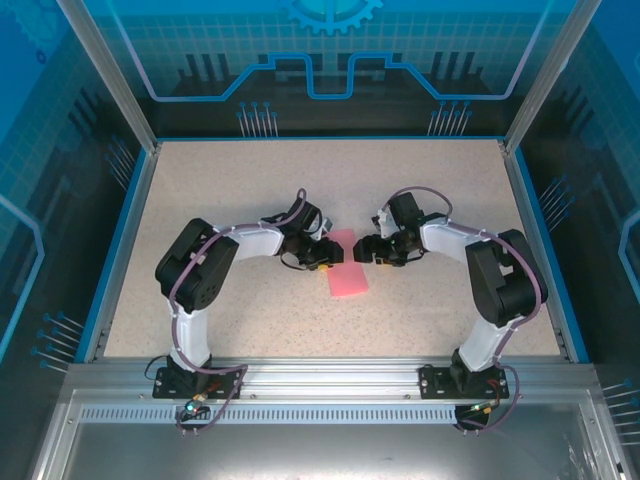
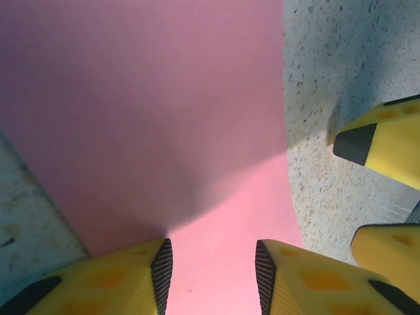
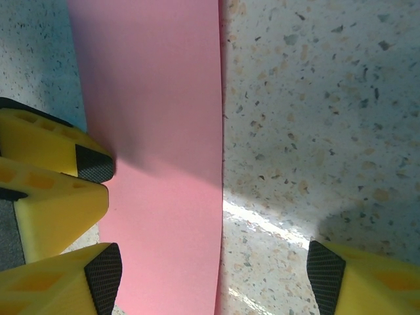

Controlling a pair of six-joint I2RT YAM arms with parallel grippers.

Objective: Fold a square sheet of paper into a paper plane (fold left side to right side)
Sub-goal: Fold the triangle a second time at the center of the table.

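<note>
Bases of both arms sit at the near edge of the table (image 1: pixel 250 180), well short of the square sheet of paper (image 1: pixel 348 272). Each arm bends inward toward the sheet with its elbow raised and its wrist dropped low.

The sheet lies flat and pink side up near the table's middle. Its outline is a narrow rectangle, with the long axis running near to far and leaning slightly left at the far end.

The left gripper (image 1: pixel 326 258) comes in over the sheet's left long edge. Its wrist view shows the jaws partly apart above the pink surface, with nothing between them.

The right gripper (image 1: pixel 364 249) faces it from the sheet's right side. Its jaws are spread wide and straddle the right long edge, one finger by the paper and the other over bare table, and it also holds nothing.

Both tips hang near the sheet's far half, close together. For a left-to-right fold, the left gripper looks better placed.
</note>
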